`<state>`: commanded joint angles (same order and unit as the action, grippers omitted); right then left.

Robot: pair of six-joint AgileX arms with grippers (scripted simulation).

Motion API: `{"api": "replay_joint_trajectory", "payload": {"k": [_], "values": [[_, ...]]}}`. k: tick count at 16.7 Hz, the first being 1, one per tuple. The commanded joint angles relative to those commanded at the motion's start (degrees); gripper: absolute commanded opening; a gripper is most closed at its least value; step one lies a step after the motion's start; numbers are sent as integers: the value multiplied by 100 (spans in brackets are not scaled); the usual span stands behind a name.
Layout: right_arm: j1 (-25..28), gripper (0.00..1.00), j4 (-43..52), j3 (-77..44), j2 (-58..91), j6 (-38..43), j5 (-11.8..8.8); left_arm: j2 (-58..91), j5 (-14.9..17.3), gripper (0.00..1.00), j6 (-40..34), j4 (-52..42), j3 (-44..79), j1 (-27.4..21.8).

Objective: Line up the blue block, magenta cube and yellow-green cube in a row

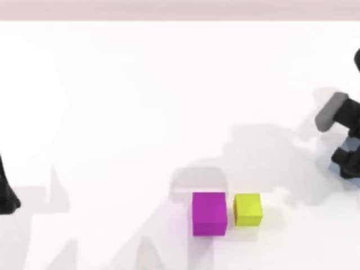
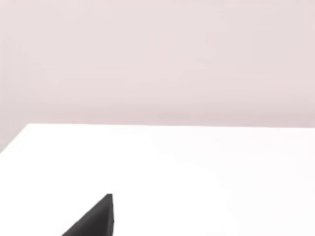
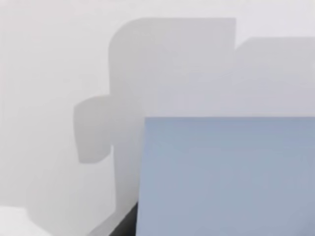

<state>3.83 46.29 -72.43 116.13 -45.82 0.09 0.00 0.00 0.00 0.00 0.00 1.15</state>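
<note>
**Right gripper at the right edge with the blue block**

Right gripper [image 1: 344, 160] sits at the frame's right edge, the blue block [image 3: 229, 174] close under its wrist camera; whether I grip it, I cannot tell. Magenta cube [image 1: 209, 213] and yellow-green cube [image 1: 248, 209] stand just beside each other, lower centre, on the white matte table [image 1: 140, 112]. My left arm [image 1: 7, 194] is parked at the left edge.

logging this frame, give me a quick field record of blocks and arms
magenta cube: on table, near front edge, middle-right
yellow-green cube: just right of the magenta cube, narrow gap between them
blue block: at right end effector, fills the right wrist view; only a sliver shows from above
left arm: parked at left edge
row: two of three blocks placed
</note>
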Motion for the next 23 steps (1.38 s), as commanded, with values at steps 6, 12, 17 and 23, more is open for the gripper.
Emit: {"api": "replay_joint_trajectory", "payload": {"k": [6,12,17,23], "values": [[0,0,0,0,0,0,0,0,0,100,0,0,0,0],[26,0,478,-304,-195,-1,-18,0,0,100,0,0,0,0],[51,0,1469,-875,-596,2,-19,0,0,100,0,0,0,0],[100,0,1524,-960,-542,33,-20,0,0,100,0,0,0,0]]}}
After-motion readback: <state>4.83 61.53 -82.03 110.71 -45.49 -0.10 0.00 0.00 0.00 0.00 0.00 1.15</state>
